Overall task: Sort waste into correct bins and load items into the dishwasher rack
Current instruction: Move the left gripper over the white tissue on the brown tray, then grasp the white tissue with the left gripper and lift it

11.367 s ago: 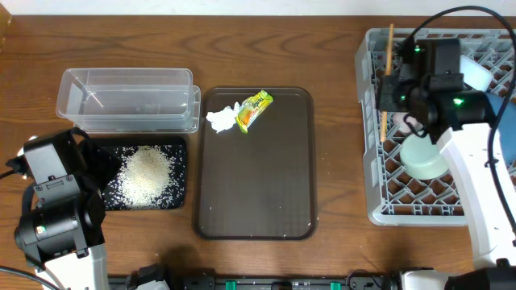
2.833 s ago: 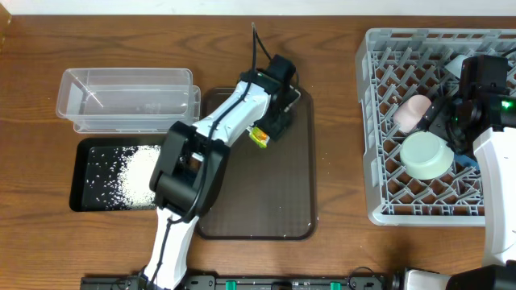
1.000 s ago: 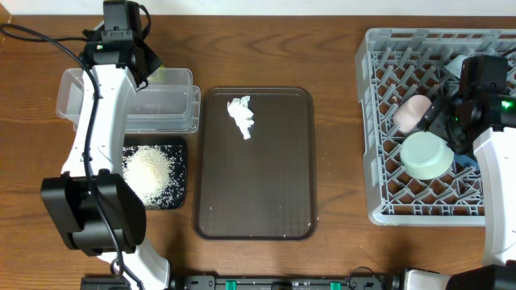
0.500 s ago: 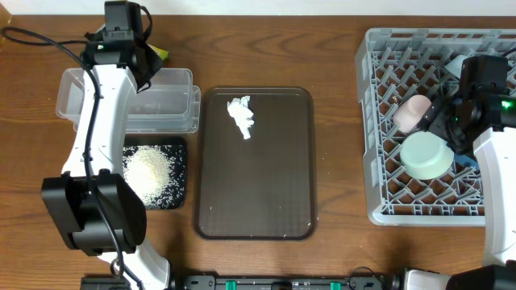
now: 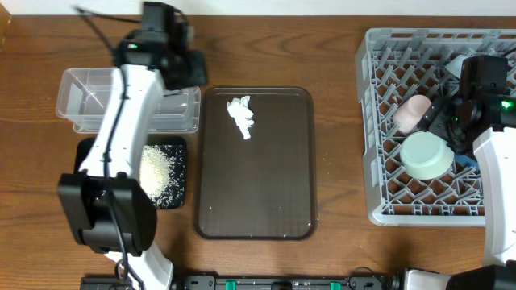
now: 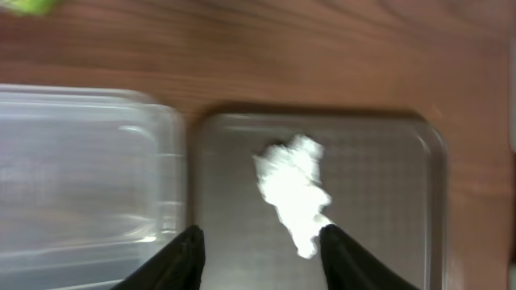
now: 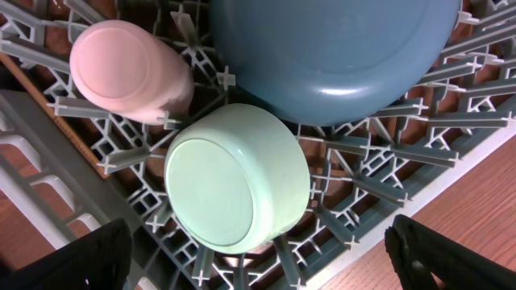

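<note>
Most of the job looks done, by my reckoning. In the dishwasher rack [image 5: 372, 161], the pink cup [image 7: 129, 68], the mint-green bowl [image 7: 238, 185] and the dark-blue dish [image 7: 330, 48] all sit among the pegs. The bowl is upside down and the dish is just behind it. I cannot pick out the small light-blue bowl for certain, since my right arm covers that part of the rack from above. My right gripper [image 7: 258, 242] hangs over the mint-green bowl, jaws spread as wide as they go and nothing in them.

On the waste side, the rice [image 5: 161, 169] lies heaped in the black tray [image 5: 85, 157], so I count that part as sorted. The white tissue [image 6: 294, 193] is the clear leftover. It lies near the far end of the brown serving tray [image 5: 266, 185], in neither bin. My left gripper [image 6: 262, 256] is above the line where the clear tub [image 6: 81, 185] meets that tray. Its jaws are partly apart and empty, and the tissue is just ahead of them.

The snack wrapper worries me. What I take for it is a blurred yellow-green scrap [image 6: 28, 6] at the corner of my left wrist view. It lies on bare bench [image 5: 334, 161] wood, outside the tub's rim. If that is the wrapper, it is not binned either.
</note>
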`<control>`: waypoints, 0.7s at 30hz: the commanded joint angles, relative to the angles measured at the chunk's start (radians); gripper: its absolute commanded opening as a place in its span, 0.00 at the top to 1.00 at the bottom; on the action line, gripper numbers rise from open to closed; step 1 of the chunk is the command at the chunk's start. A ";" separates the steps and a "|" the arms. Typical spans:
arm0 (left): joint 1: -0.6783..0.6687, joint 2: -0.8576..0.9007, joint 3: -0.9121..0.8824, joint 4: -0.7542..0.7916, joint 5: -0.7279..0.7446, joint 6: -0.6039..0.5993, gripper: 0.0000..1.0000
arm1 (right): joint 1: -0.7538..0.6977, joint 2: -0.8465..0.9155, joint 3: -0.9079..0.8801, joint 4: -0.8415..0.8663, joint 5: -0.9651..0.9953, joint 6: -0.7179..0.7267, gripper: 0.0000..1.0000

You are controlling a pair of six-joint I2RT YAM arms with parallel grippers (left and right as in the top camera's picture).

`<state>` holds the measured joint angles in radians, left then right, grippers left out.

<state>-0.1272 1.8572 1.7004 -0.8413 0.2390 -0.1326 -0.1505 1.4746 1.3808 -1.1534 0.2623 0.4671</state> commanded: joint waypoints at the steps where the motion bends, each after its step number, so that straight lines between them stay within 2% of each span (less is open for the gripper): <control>1: -0.089 0.008 -0.002 -0.015 0.012 0.108 0.48 | 0.000 0.001 0.007 0.000 0.010 0.015 0.01; 7: -0.187 0.011 -0.055 -0.020 -0.208 -0.117 0.46 | 0.000 0.001 0.007 0.000 0.010 0.015 0.01; 11: -0.211 0.015 -0.134 0.023 -0.225 -0.184 0.45 | 0.000 0.001 0.007 0.001 0.010 0.015 0.01; 17: -0.213 0.017 -0.253 0.139 -0.225 -0.189 0.43 | 0.000 0.001 0.007 0.000 0.010 0.015 0.01; 21: -0.213 0.021 -0.310 0.178 -0.224 -0.262 0.43 | 0.000 0.001 0.007 0.001 0.010 0.015 0.01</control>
<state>-0.3386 1.8595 1.4181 -0.6773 0.0376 -0.3294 -0.1505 1.4746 1.3808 -1.1534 0.2619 0.4671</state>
